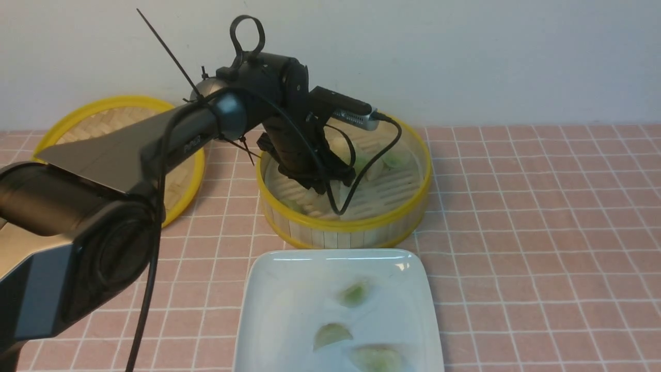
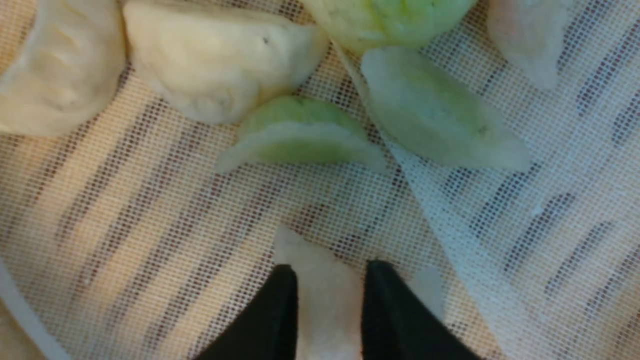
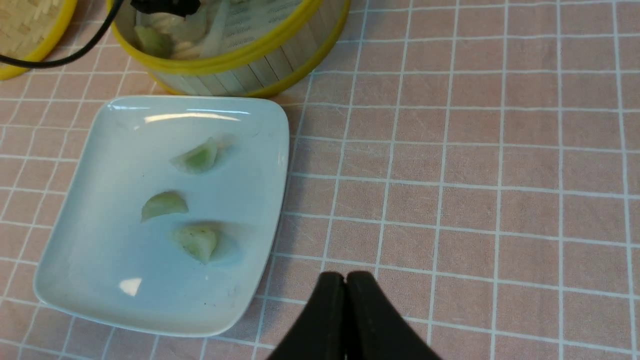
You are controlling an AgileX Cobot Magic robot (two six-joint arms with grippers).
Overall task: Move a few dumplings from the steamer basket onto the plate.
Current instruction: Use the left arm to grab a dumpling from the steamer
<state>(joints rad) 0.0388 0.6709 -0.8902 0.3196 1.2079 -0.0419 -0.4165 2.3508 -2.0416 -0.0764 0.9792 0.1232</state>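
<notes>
My left arm (image 1: 77, 243) fills the lower left of the front view, reaching up and across into the steamer basket (image 1: 356, 225) at the centre. In the left wrist view the left gripper (image 2: 330, 270) is down on the mesh liner (image 2: 150, 225), its jaws pressed against either side of a whitish dumpling (image 2: 325, 300) at the bottom of the frame. A green dumpling (image 2: 300, 142) and several others lie above it in that picture, apart from the fingers.

I read this as the pick step of a fourth transfer. Three dumplings (image 1: 355, 293) lie on the plate (image 1: 279, 320), low in the front view and just below the basket. Next I need a straight lift over the basket's rim with only a gentle squeeze, since the skin looks soft and could tear or cling to the mesh. Then comes a carry to a bare patch of plate.

The right gripper (image 3: 346, 280) hangs with jaws together and nothing in them, over the tablecloth (image 3: 500, 175) beside the plate. That cloth is pink with a white grid and lies flat. The woven lid (image 1: 119, 119) sits at upper left of the front view, and a plain pale wall (image 1: 490, 51) closes the back.
</notes>
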